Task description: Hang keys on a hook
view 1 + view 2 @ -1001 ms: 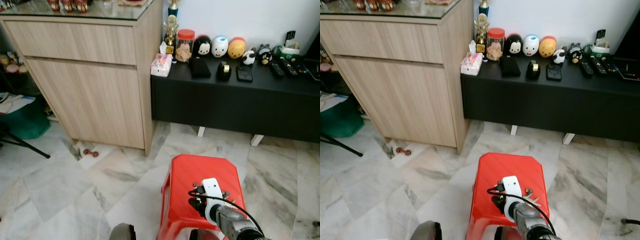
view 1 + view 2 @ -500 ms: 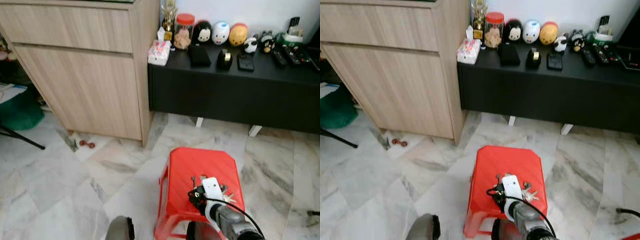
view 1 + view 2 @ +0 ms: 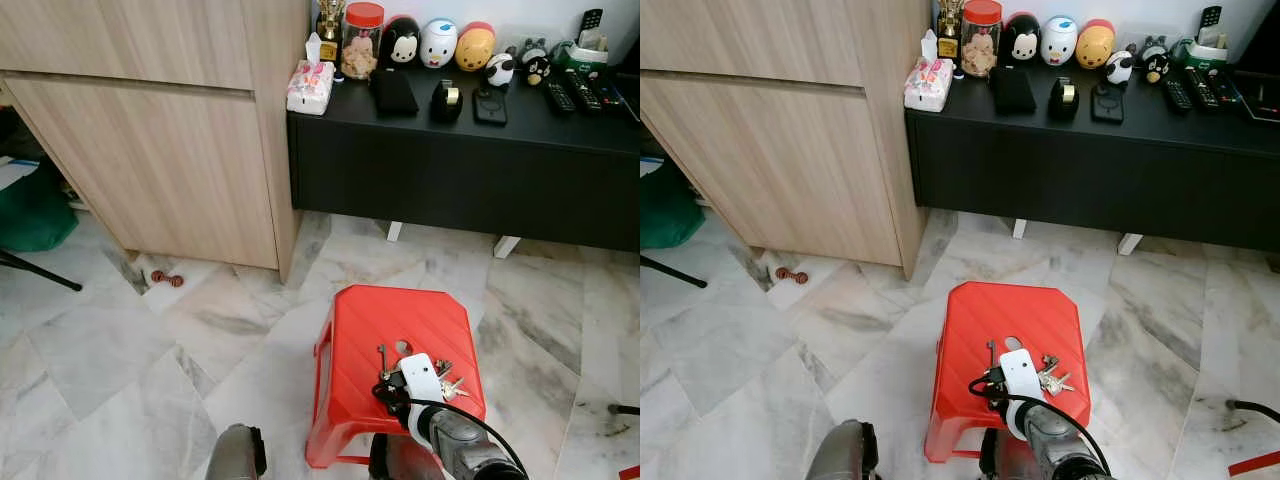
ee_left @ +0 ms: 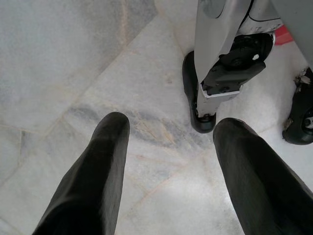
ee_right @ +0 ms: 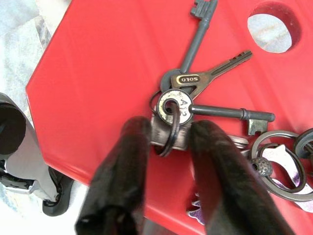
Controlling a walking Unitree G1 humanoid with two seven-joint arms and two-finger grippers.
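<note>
Right gripper: fingers narrowed onto the keys, pinching the ring
Keys: flat on stool
Left gripper: spread wide, empty, above the floor

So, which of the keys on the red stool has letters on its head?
The brass-headed key stamped SOLO, lying between the two long dark keys, just beyond the right gripper fingertips on the red stool.

One red stool carrying two bunches of keys; three egg-shaped figurines at twelve o'clock, one jar, one tissue pack.
</note>
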